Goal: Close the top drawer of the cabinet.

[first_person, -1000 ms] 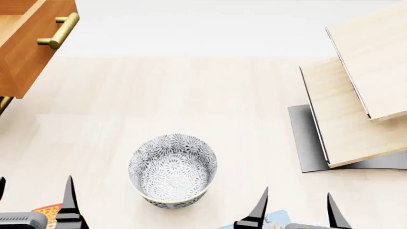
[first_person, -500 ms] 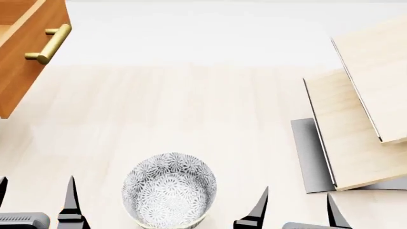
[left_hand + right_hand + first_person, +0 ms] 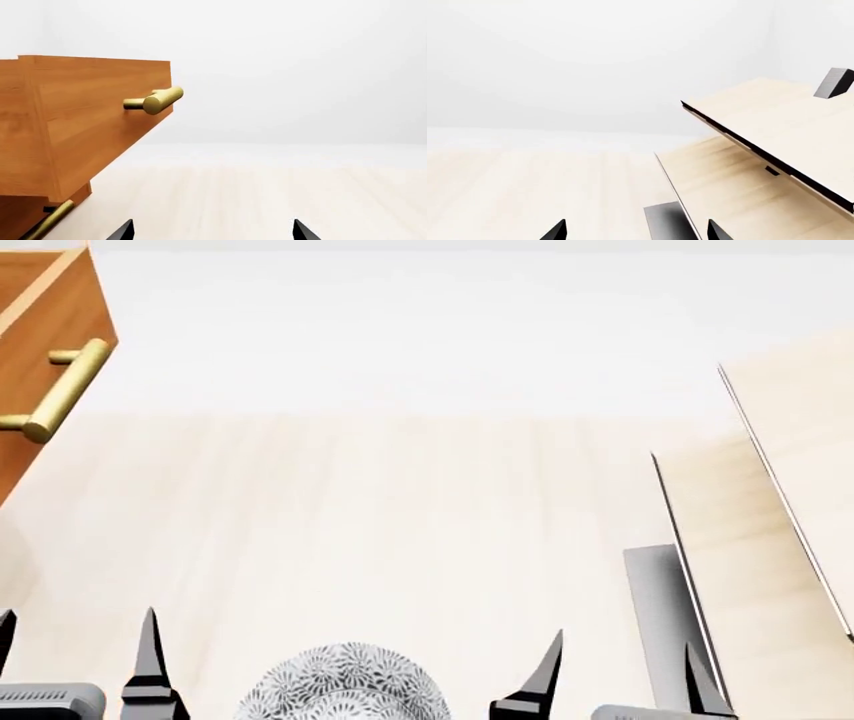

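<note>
The top drawer (image 3: 47, 350) of the orange-brown cabinet stands pulled out at the head view's far left, its brass bar handle (image 3: 54, 390) facing right. In the left wrist view the drawer (image 3: 93, 120) juts out with its handle (image 3: 157, 100), and the lower drawer's brass handle (image 3: 47, 222) shows beneath it. My left gripper (image 3: 78, 665) is open and empty at the bottom left, well short of the drawer; its tips also show in the left wrist view (image 3: 212, 231). My right gripper (image 3: 621, 675) is open and empty at the bottom right, and shows in the right wrist view (image 3: 635, 230).
A patterned grey-white bowl (image 3: 344, 685) sits on the pale wood table (image 3: 400, 520) between my grippers. A pale wood slanted shelf (image 3: 781, 530) on a dark base (image 3: 661, 610) stands at the right; it also shows in the right wrist view (image 3: 767, 140).
The head view has tilted up: the bowl, drawer and shelf have slid down and outward in the picture. Both grippers stay open at the bottom edge.
</note>
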Tool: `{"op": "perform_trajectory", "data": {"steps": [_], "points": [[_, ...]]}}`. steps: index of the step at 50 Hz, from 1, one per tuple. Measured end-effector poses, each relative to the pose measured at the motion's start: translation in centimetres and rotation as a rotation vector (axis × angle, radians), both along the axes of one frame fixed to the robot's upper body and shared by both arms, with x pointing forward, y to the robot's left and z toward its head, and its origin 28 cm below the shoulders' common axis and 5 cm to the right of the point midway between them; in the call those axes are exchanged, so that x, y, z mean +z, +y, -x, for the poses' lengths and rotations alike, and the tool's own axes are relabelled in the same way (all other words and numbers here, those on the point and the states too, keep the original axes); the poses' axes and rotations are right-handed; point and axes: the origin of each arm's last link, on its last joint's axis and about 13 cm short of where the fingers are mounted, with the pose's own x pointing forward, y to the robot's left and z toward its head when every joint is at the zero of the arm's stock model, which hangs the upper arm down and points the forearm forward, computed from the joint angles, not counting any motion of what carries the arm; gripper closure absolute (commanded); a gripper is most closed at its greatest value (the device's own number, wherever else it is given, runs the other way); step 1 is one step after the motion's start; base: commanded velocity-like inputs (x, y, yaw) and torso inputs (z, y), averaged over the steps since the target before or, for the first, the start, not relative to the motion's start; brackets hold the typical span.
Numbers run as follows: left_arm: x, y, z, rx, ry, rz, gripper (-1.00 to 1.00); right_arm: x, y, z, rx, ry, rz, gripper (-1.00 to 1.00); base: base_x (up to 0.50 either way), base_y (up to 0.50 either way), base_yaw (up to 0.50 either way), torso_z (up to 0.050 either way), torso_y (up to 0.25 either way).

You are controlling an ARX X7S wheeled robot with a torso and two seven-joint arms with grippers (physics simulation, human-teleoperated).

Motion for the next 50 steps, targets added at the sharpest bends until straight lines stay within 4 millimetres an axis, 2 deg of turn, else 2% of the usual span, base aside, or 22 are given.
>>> {"op": "perform_trajectory", "data": {"steps": [30,42,50], "points": [[-0.21,0.03,-0.04,-0.003,0.004,-0.002,-1.00,-0.18,0.08,-0.09,0.002,0.003,0.003,-1.00,0.33,0.00,0.00,0.000,0.000],[-0.24,0.00,-0.02,-0.006,0.005,-0.005,-1.00,-0.24,0.12,-0.09,0.003,0.003,0.007,-1.00,0.01,0.00,0.00,0.000,0.000],[-0.20,0.00,0.00,-0.008,0.006,-0.006,-1.00,-0.24,0.14,-0.12,0.003,0.005,0.007,-1.00,0.32,-0.02,0.00,0.000,0.000]]}}
